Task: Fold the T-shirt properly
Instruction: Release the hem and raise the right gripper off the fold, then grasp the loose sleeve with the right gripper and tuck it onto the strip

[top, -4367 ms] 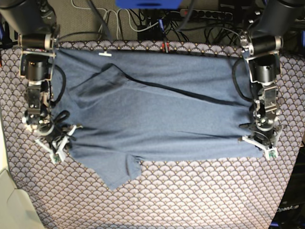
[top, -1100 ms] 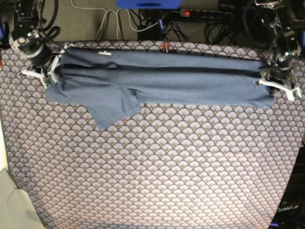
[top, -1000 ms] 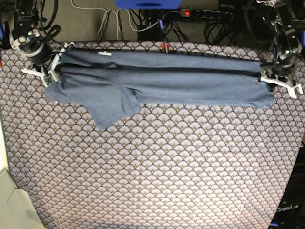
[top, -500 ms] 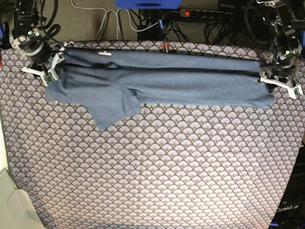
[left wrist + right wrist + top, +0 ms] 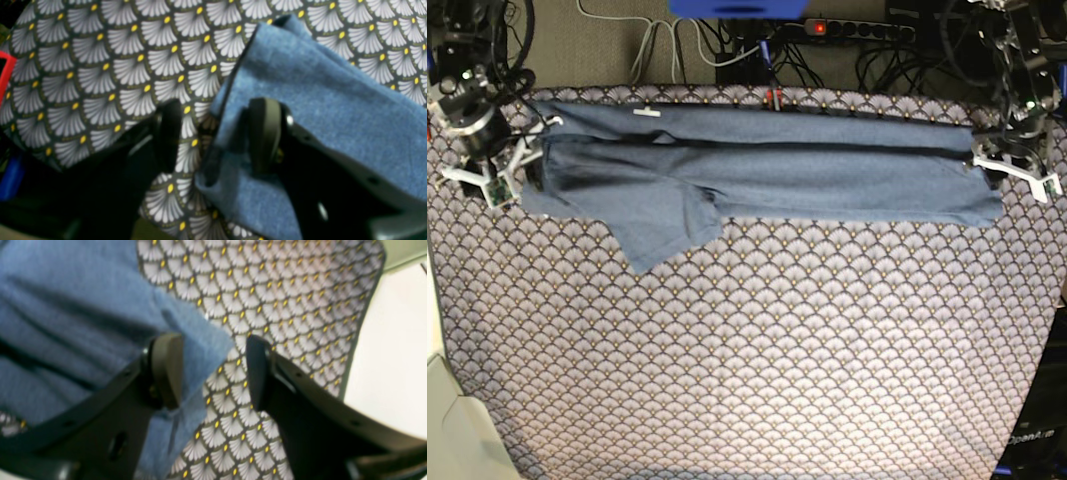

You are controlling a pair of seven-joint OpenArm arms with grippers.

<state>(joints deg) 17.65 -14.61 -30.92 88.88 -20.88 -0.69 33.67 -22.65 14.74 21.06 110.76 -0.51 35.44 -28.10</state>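
Note:
The slate-blue T-shirt [image 5: 767, 165] lies folded lengthwise into a long band along the far side of the table, with one sleeve [image 5: 662, 235] sticking out toward the near left. My right gripper [image 5: 490, 170] stands open just off the shirt's left end; in its wrist view the cloth edge [image 5: 200, 346] lies loose beside one finger [image 5: 166, 370]. My left gripper [image 5: 1013, 168] is open at the shirt's right end. Its wrist view shows one finger [image 5: 265, 133] over the cloth [image 5: 317, 100] and the other over bare tablecloth, with nothing pinched.
A scallop-patterned tablecloth [image 5: 757, 350] covers the whole table. Cables and a power strip [image 5: 857, 30] run behind the far edge. A white surface [image 5: 447, 420] sits past the table's near-left corner.
My right gripper has opened, let go of the shirt's left end and pulled away to the left. The released end now rests flat. The left gripper has also opened, risen and shifted position.

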